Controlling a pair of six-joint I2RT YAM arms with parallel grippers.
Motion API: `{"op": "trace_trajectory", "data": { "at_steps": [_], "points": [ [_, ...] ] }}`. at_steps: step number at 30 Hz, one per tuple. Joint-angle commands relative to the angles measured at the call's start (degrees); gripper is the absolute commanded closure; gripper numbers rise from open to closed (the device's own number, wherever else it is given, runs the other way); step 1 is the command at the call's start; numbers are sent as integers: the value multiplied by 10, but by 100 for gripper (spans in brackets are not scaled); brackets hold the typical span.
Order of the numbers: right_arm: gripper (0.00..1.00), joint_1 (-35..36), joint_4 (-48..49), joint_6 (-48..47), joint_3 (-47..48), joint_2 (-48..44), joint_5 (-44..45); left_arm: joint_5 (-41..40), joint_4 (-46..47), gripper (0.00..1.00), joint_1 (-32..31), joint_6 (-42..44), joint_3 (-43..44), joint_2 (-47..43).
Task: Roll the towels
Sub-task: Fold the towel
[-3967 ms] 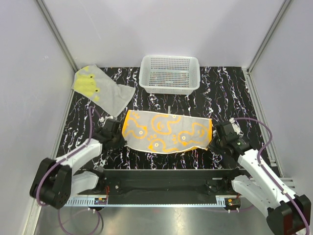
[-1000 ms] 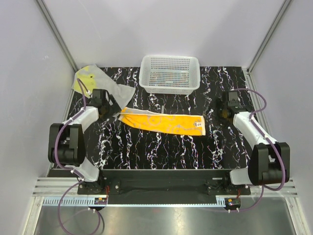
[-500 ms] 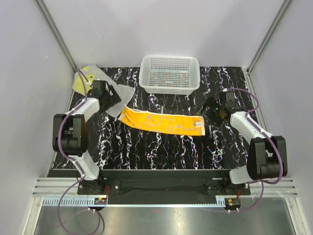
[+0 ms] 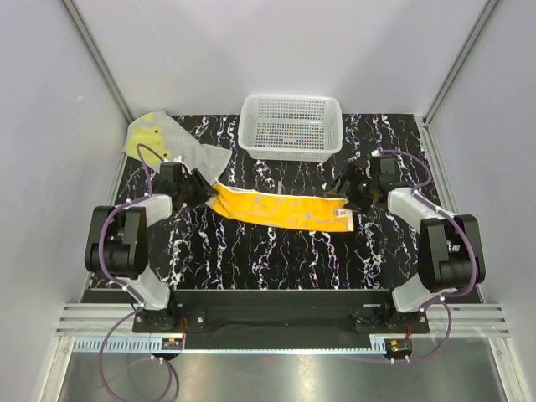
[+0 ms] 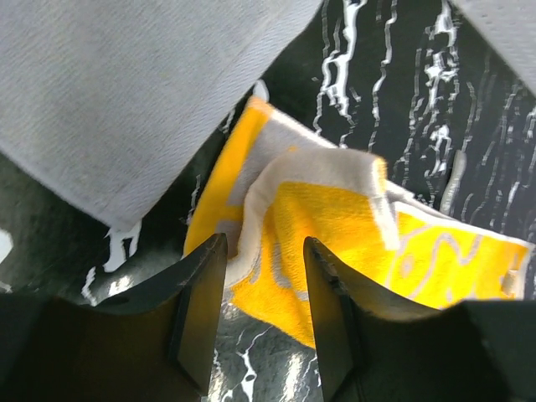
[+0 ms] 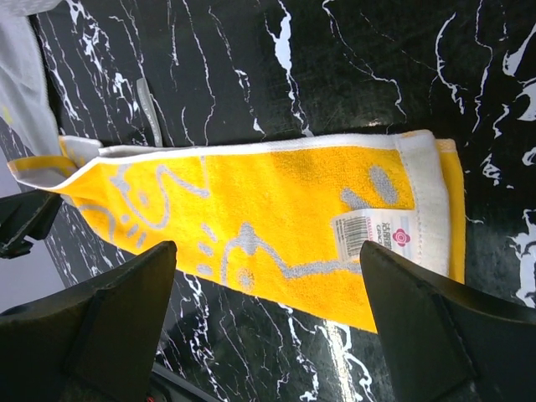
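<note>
Overhead, at the far left and toward the back of the black marbled table (image 4: pixel 276 260), the grey towel (image 4: pixel 199 159) with yellow-green blotches lies spread loosely and not yet rolled. One of its corners reaches almost to the next cloth.

Just to the right, my left gripper (image 4: pixel 198 193) sits low at the left end of the orange towel (image 4: pixel 280 209). From my left wrist view, my two dark fingers (image 5: pixel 205 293) stand partly closed either side of the towel's turned-up white-edged corner. The cloth fills the gap between them, but I cannot tell whether I have it pinched. I judge this corner is where the roll would start, which is why I am at this end.

The orange towel lies as a long narrow folded strip across the middle of the table, slanting slightly toward the near right (a shape that suits rolling end to end). Behind it, well apart, stands the white basket (image 4: pixel 290 149).

At the strip's right end, my right gripper (image 4: pixel 350 186) hovers with its fingers spread wide, grasping nothing. My right wrist view shows the towel's care label (image 6: pixel 373 230) at that end. I judge this hand is placed to steady the far end.
</note>
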Motion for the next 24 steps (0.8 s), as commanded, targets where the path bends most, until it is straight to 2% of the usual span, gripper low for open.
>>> {"op": "trace_trajectory", "data": {
  "at_steps": [1, 11, 14, 18, 20, 21, 23, 24],
  "points": [
    [3, 4, 36, -6, 14, 21, -22, 34, 63, 53, 0, 7, 1, 4],
    [3, 4, 66, -5, 11, 77, -27, 45, 18, 56, 1, 44, 27, 33],
    [4, 4, 71, -9, 12, 87, -25, 25, -7, 57, 1, 44, 33, 38],
    [4, 4, 78, -11, 14, 100, -24, 24, -13, 64, 1, 47, 34, 41],
    [4, 4, 80, -9, 12, 106, -24, 26, -19, 73, 0, 50, 38, 42],
    [4, 4, 84, -9, 11, 111, -24, 26, -22, 74, 1, 52, 38, 41],
    [4, 5, 87, -8, 8, 113, -24, 11, -35, 71, 0, 58, 34, 38],
    [4, 4, 91, -9, 5, 117, -24, 5, -35, 63, 0, 60, 32, 31]
  ]
}}
